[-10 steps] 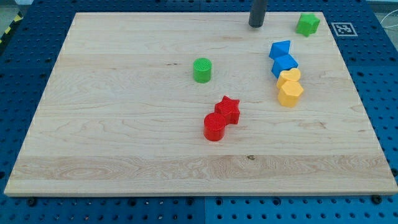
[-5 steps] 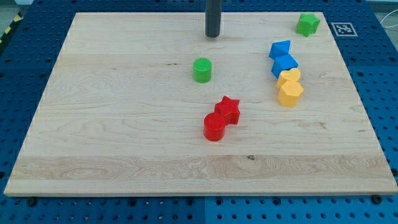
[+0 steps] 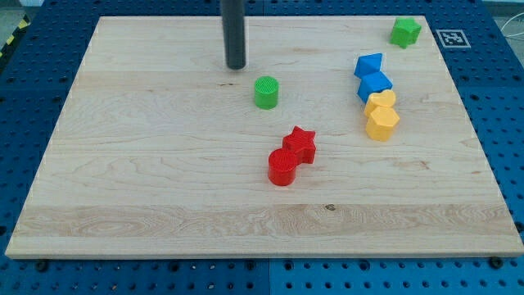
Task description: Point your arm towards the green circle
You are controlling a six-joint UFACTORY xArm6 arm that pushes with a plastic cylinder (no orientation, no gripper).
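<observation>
Tip: your rod is ending in my tip [image 3: 236, 66], carrying no pincer, so nothing is grasping; it is sitting near, up-left of the target.
Green circle [image 3: 266, 93]: lying upper-centre on the board [image 3: 123, 180].
Approach: you are wanting a short, slow slide down-right, stopping just beside it.
Neighbours: red star [image 3: 300, 144] sitting below, well apart.
</observation>
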